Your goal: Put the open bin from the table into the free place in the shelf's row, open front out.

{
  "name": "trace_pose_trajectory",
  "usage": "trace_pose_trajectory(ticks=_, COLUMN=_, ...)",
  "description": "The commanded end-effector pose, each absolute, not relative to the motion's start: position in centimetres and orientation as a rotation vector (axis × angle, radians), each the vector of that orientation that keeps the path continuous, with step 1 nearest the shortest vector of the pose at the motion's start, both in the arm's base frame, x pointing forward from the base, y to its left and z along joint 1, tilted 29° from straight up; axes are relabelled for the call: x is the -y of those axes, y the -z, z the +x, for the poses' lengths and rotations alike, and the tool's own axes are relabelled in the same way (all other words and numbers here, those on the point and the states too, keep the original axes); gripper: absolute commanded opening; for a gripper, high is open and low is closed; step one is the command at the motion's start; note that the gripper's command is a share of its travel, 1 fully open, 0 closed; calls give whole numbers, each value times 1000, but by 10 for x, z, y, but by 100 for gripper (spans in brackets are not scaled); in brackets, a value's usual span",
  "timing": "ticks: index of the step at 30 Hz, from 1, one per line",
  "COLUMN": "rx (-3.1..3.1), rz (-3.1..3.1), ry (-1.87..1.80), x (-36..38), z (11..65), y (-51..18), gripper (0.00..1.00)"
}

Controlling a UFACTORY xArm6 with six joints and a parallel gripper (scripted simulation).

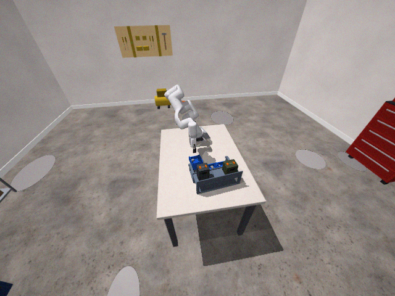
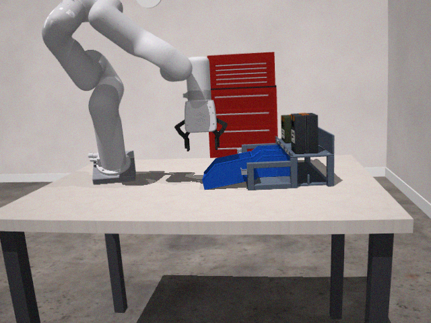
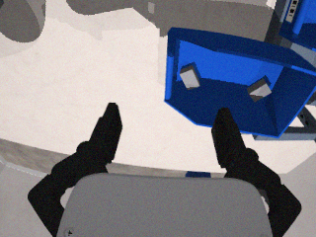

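The blue open bin (image 1: 195,161) (image 2: 224,171) (image 3: 222,94) stands askew and tilted at the shelf's near end in the exterior view: its open front end is low at the table, its rear end is raised at the shelf's front. Two grey parts show in it in the wrist view. The grey-blue shelf (image 1: 220,184) (image 2: 250,176) holds other blue bins (image 1: 216,164) (image 2: 271,151) (image 3: 307,26), partly hidden. My gripper (image 1: 194,151) (image 2: 202,149) (image 3: 167,117) is wide open and empty, above and in front of the bin's front end. The bin's rear contact is hidden.
A black box (image 1: 203,172) (image 2: 304,133) and a green box (image 1: 230,167) (image 2: 285,128) stand on the shelf's upper board, over its rear part. The shelf's side frame rises beside the tilted bin. A red cabinet (image 1: 376,137) (image 2: 243,104) stands away from the table.
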State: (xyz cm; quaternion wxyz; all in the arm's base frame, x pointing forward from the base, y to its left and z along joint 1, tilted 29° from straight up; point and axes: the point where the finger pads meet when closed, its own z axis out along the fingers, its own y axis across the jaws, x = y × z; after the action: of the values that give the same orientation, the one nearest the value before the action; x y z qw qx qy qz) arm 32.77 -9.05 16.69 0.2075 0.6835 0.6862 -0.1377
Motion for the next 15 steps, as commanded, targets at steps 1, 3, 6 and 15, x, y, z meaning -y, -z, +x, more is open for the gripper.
trace_pose_trajectory(ticks=1, rx=-1909, rz=1902, ry=380, x=90, z=329, y=-168, gripper=100)
trace_pose_trajectory(ticks=3, rx=-1898, rz=1860, ry=314, x=101, z=330, y=-149, gripper=100)
trace_pose_trajectory(ticks=6, rx=-1879, rz=1797, ry=218, x=116, z=332, y=-120, gripper=100)
trace_pose_trajectory(ticks=15, rx=-1879, rz=1797, ry=218, x=116, z=332, y=-120, gripper=100)
